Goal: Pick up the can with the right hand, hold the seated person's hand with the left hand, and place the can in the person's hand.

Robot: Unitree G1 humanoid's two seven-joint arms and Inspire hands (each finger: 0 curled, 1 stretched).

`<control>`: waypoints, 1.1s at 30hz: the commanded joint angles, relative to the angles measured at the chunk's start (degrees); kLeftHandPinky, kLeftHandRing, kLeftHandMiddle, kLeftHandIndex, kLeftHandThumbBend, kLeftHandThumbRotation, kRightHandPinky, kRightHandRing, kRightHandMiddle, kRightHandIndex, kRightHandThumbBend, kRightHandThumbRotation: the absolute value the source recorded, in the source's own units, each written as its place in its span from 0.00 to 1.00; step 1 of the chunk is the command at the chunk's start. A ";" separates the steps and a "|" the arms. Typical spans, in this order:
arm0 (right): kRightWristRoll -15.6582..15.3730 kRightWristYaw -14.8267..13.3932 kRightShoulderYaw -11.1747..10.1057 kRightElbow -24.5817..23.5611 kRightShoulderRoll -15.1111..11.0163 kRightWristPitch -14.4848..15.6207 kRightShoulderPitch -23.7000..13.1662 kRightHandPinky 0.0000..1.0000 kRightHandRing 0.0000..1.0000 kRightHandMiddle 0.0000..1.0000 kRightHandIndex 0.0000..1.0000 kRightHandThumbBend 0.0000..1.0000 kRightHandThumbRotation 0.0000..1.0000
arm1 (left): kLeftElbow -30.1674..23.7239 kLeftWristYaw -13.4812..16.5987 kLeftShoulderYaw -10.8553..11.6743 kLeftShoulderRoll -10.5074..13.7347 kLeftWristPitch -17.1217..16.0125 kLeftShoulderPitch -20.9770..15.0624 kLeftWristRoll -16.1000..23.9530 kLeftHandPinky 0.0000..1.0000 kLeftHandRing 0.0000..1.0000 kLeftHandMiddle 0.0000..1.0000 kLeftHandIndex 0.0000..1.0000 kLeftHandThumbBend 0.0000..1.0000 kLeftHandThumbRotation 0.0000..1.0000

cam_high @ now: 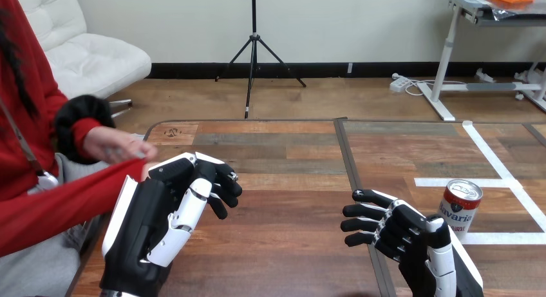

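A red and white can (461, 205) stands upright on the wooden table (290, 149) at the right, inside white tape lines. My right hand (402, 236) is open just left of and in front of the can, fingers reaching left, its white shell covering the can's base. My left hand (169, 210) is raised at the table's left edge. The person's red-sleeved arm (64, 203) runs from the left up to my left hand, and the hand at its end is hidden behind it. The person's other hand (116, 144) sits above, at that sleeve's end.
White tape lines (496, 181) mark a box on the table's right part. A dark seam (351, 162) runs down the table's middle. Bare wood lies between my two hands.
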 commanded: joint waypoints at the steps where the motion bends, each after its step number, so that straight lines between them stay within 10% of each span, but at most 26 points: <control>1: 0.48 0.16 -0.52 -3.26 -0.33 0.00 -1.76 0.61 0.68 0.71 0.75 0.88 1.00 | -1.11 0.18 0.43 0.19 -0.52 -2.55 -0.22 0.32 0.44 0.48 0.47 0.17 0.68; 33: -0.88 -0.28 -0.38 -3.31 -0.49 0.12 -2.81 0.61 0.68 0.72 0.75 0.88 1.00 | -1.66 0.59 0.43 0.28 0.35 -2.90 0.02 0.31 0.43 0.47 0.45 0.13 0.69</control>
